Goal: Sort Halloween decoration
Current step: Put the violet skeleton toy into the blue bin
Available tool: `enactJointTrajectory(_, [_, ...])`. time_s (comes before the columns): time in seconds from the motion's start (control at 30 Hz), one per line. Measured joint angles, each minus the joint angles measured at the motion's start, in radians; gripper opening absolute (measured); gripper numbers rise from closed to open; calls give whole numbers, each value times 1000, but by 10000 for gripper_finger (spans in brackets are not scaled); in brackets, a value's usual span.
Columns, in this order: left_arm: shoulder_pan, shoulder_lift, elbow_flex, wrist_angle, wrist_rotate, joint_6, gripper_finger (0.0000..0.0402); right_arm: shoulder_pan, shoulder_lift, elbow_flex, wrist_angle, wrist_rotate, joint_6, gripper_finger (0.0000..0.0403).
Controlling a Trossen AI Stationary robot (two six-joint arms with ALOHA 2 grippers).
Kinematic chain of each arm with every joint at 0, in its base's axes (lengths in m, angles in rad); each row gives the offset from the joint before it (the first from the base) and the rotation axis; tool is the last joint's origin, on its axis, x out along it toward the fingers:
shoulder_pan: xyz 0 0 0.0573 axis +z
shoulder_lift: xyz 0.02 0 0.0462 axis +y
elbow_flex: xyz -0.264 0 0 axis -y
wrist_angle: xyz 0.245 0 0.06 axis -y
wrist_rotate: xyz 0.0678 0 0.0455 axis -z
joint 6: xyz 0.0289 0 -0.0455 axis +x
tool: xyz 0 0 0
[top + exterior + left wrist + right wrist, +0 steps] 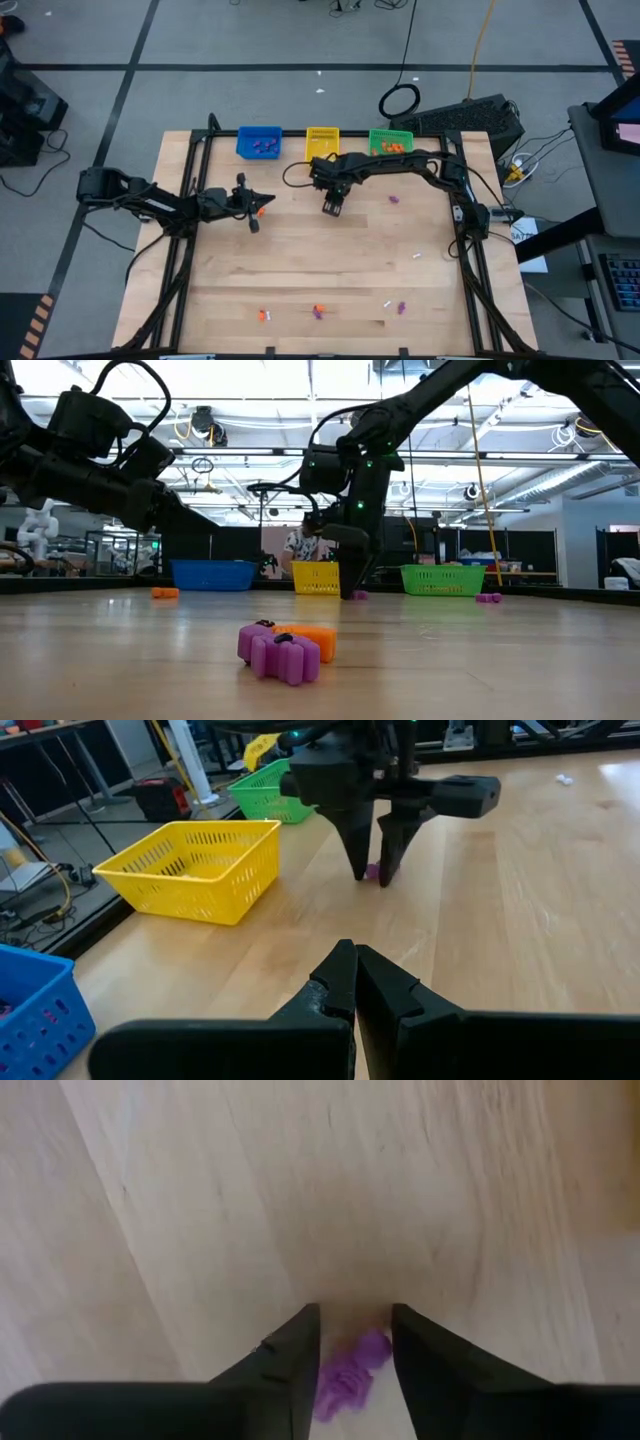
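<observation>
Down on the tabletop [300, 270] just in front of the yellow basket [322, 141], the right claw [355, 1365] straddles a purple trinket [345, 1378], fingers parted, perhaps touching. Light, probably rigid plastic; pinch across its middle. Left claw [355, 982] waits pinched together, empty, nearer the blue basket [259, 141].

Back edge: blue basket [259, 141], yellow basket [322, 142] and green basket [390, 142] stand in a row, narrow gaps between them.
Centre: right gripper [333, 207] stands on the tabletop [300, 265], blocking passage.
Left: left gripper [256, 212] reaches in.
Front: open wood, scattered trinkets [318, 312].
</observation>
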Motion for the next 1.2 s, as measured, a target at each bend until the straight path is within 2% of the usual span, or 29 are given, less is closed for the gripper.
enactJointTrajectory(0.27, [0, 0, 0, -10, -39, -4, 8, 16, 2, 19, -30, 4, 40, 16])
enactJointTrajectory(0.6, [0, 0, -2, -8, -70, -4, 8, 67, 8, 133, -12, 3, 52, 1])
enactJointTrajectory(0.77, [0, 0, -3, -11, -75, -4, 8, 72, 6, 191, -32, 3, 91, 1])
enactJointTrajectory(0.9, [0, 0, -3, -30, -75, -4, 8, 72, 6, 221, -232, 6, 147, 9])
enactJointTrajectory(1.03, [0, 0, -4, -30, -74, -5, 8, 72, 6, 204, -348, 33, 207, 45])
enactJointTrajectory(1.2, [0, 0, -4, -31, -58, -6, 8, 74, 6, 164, -326, 55, 208, 109])
